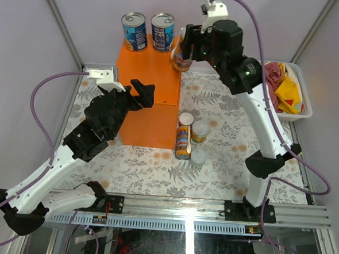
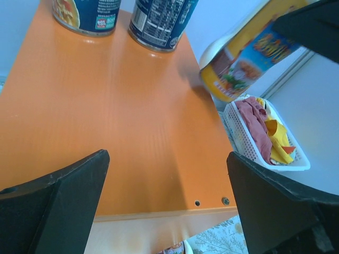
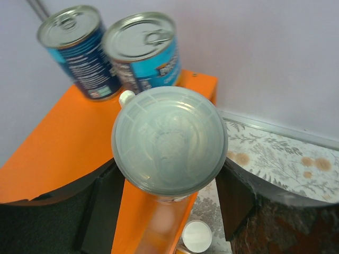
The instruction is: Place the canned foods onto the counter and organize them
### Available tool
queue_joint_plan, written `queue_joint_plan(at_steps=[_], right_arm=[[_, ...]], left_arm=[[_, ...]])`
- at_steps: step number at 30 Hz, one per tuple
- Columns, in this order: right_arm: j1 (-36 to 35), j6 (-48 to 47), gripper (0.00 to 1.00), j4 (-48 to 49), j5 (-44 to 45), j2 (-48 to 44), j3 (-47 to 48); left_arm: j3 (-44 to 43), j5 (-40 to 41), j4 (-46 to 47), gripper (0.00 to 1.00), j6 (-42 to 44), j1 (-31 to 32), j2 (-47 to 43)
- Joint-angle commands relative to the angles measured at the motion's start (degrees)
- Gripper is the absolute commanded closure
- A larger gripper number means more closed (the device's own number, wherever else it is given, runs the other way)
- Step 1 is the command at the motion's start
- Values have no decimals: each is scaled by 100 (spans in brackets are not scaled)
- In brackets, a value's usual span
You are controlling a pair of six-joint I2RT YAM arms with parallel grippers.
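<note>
Cans sit in three places, and only the overhead view takes them all in. A pair of blue-labelled, silver-topped cans stands at the far edge of the big orange box counter. The right claw is clamped on a tall yellow-orange can with a pale lid at the box's far right corner. Four more containers wait on the leaf-patterned table just beside the box's right wall.

The right wrist view adds the held can's round lid face-on and a finger on either side of it. The left wrist view shows the same can leaning, its long axis running from lower left to upper right. Its upper end is cut off, so I cannot tell whether its base touches the box.

The left claw hovers over the box with jaws spread wide and nothing between them.

A white plastic basket of red and yellow cloths sits well to the right.
</note>
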State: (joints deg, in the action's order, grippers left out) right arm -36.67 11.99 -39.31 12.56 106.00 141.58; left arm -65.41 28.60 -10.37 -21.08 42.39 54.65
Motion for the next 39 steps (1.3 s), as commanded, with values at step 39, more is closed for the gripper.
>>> queue_joint_plan(at_steps=[39], right_arm=[[-1446,-1191,100,2986,264,1657,456]], left_arm=[[-243,69,158,1,574,-583,127]])
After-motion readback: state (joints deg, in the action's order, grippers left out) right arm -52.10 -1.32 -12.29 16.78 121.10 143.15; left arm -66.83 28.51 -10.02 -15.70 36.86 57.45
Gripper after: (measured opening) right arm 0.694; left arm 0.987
